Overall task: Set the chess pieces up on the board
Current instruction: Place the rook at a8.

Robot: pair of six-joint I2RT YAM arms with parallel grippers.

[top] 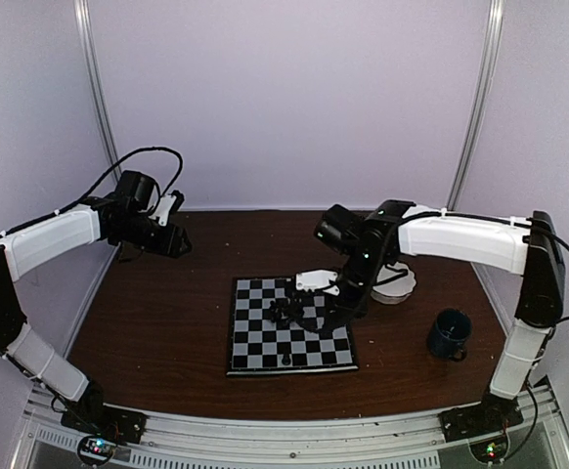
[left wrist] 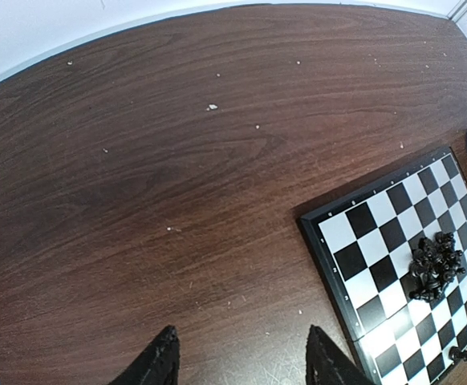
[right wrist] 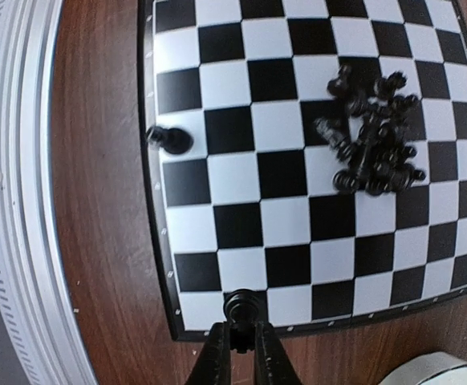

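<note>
Your right hand [right wrist: 241, 327] pinches one black chess piece [right wrist: 241, 305] at the board [right wrist: 235, 175] edge; your left hand [left wrist: 241, 353] hangs spread and empty over the surface [left wrist: 177, 160]

A dark wooden bench boxed in by pale lilac walls.

From where I stand, the bench [top: 167, 322] is reddish-brown wood grain running back to a plain lilac-white back wall [top: 284, 98]. The left side wall [top: 21, 117] and the right side wall [top: 558, 127] close it in with the same colour. A slim silvery left post [top: 94, 88] and right post [top: 480, 98] rise at the back corners, splaying outward toward the top in the overhead view. A ribbed aluminium rail [top: 294, 435] runs along the near edge. Small pale specks [left wrist: 211, 107] lie scattered over the wood. The light is soft and even, giving the grain a faint sheen.
</note>
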